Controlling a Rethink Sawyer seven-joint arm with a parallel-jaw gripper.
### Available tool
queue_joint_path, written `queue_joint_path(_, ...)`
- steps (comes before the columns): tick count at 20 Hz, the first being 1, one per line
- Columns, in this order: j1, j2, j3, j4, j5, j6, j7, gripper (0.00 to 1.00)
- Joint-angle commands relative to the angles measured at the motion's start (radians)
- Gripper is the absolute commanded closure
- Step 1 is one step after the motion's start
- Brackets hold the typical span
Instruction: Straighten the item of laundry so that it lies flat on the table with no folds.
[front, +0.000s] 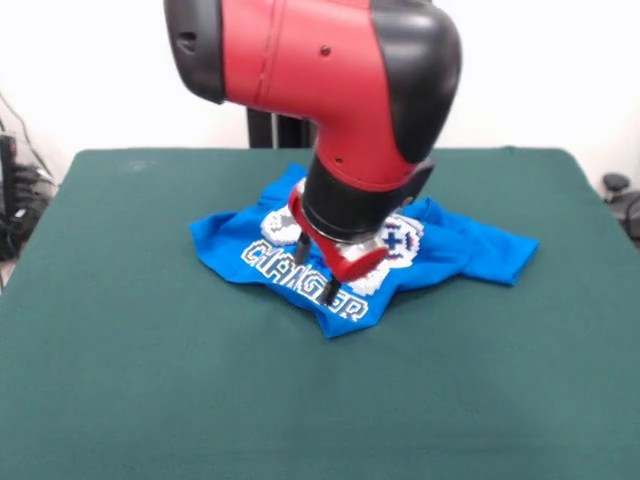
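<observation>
While crumpled on the tabletop (120, 380) | T-shirt (470, 250): soft, light, limp | grab a sleeve edge | jaws (315, 270): open

A plain white wall (560, 70) fills the background. At the left edge, dark cables (18, 190) hang down and bunch together beside a dark piece of equipment (6, 160) that is only partly visible. At the right edge sits a small black object (616, 184), round on top, with more dark shapes just below it that are too cut off to identify.
</observation>
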Motion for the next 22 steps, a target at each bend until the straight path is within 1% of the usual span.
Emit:
queue_joint_path(1, -0.016, 0.082, 0.111, 0.019, 0.039, 0.062, -0.083, 0.00)
queue_joint_path(8, -0.013, 0.125, 0.131, 0.051, 0.036, -0.096, -0.034, 0.00)
queue_joint_path(10, -0.013, 0.127, 0.140, 0.060, 0.041, -0.121, -0.030, 0.00)
queue_joint_path(13, -0.022, 0.121, 0.165, 0.078, 0.065, -0.121, -0.048, 0.00)
queue_joint_path(17, -0.012, 0.086, 0.181, 0.112, 0.102, -0.098, -0.033, 0.00)
queue_joint_path(22, -0.015, 0.043, 0.204, 0.147, 0.140, -0.070, -0.042, 0.00)
